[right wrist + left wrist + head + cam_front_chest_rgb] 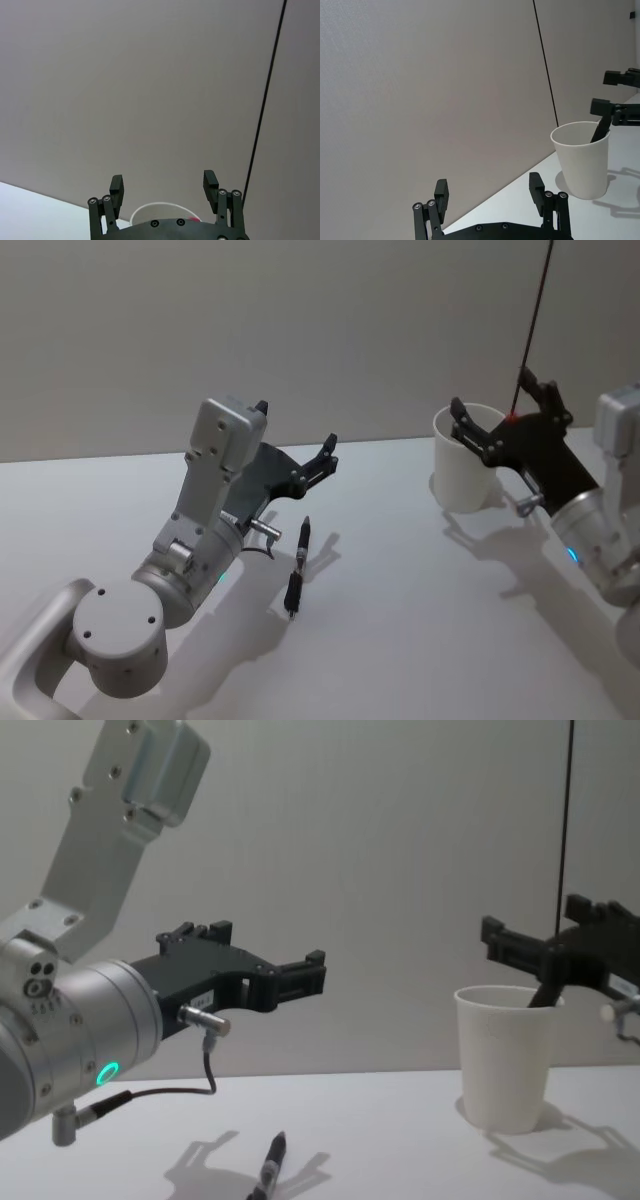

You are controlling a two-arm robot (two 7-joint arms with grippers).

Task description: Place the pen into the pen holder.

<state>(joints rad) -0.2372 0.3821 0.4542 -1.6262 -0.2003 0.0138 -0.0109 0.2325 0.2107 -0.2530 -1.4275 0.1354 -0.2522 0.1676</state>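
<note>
The black pen (298, 565) lies flat on the white table, also low in the chest view (270, 1168). My left gripper (295, 430) hangs open just above and behind it, holding nothing (262, 955) (489, 189). The pen holder, a white paper cup (465, 472), stands upright at the far right (505, 1055) (582, 160). My right gripper (500, 405) is open and empty just above the cup's right rim (545, 925) (163, 181). Another black pen, with a red end, stands in the cup; I cannot tell whether the gripper touches it. The cup's rim (150, 207) shows under the gripper.
A plain grey wall rises close behind the table (400, 620). A thin dark cord (535, 310) runs down the wall above the cup. Open tabletop lies between the pen and the cup.
</note>
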